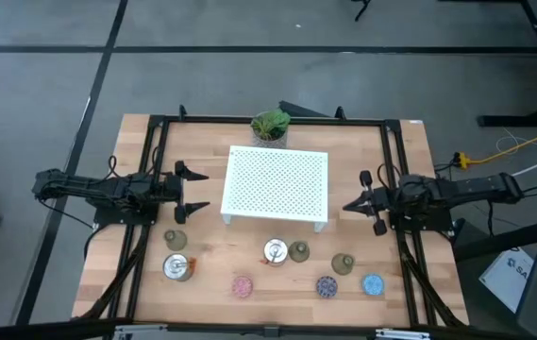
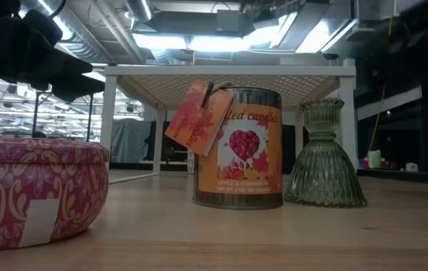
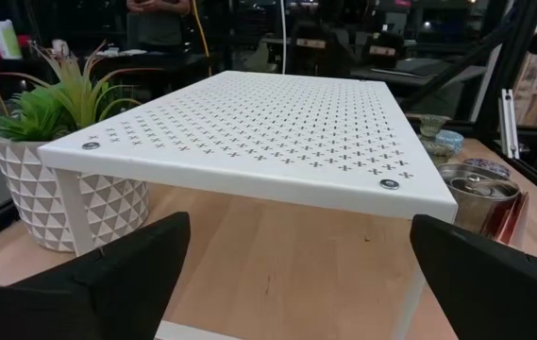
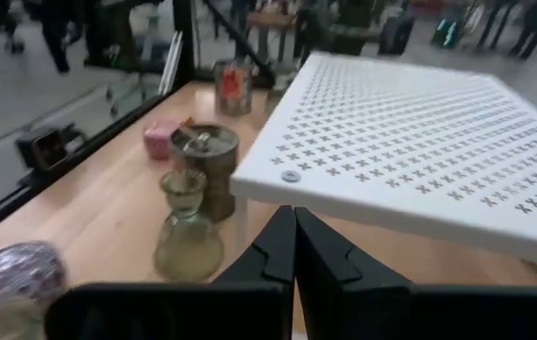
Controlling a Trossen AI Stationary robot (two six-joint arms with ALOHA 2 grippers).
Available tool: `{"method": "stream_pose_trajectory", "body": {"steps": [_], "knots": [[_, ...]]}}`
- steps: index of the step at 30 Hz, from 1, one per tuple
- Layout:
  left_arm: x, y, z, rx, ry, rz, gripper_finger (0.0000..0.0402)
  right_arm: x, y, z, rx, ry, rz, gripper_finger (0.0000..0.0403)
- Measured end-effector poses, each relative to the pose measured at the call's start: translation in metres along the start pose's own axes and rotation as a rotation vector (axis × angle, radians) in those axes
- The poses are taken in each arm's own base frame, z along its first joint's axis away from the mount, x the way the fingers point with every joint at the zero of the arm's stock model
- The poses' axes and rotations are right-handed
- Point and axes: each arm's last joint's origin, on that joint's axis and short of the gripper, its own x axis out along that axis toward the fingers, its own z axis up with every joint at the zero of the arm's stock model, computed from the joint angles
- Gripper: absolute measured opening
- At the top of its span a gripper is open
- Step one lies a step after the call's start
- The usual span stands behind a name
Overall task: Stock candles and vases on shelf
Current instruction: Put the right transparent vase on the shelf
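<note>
Wooden tabletop (image 1: 249, 302) holds the white perforated metal shelf (image 1: 277, 181), bare on top; small round candles (image 1: 275, 251) and olive-green glass vases (image 1: 299, 251) sit along the front edge. Left gripper (image 1: 195, 190) spread wide, right gripper (image 1: 350, 205) pinched together, both beside the shelf.

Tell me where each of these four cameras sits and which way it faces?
High view: overhead, straight down on the white shelf, candles, vases, both arms.
Low view: tabletop height, facing across at a silver-tin candle and a green vase; one dark arm part above.
Left wrist view: on the left arm, facing shelf and potted plant; open left end effector below.
Right wrist view: on the right arm, facing the shelf; shut right end effector below.
Both wrist views share the shelf.
</note>
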Motion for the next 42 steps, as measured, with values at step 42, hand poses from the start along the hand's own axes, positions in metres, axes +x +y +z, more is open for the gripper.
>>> {"method": "stream_pose_trajectory", "body": {"steps": [42], "knots": [[0.0, 0.0, 0.0, 0.0, 0.0, -0.001, 0.04, 0.079, 0.113, 0.072, -0.153, 0.466, 0.545, 0.0007]]}}
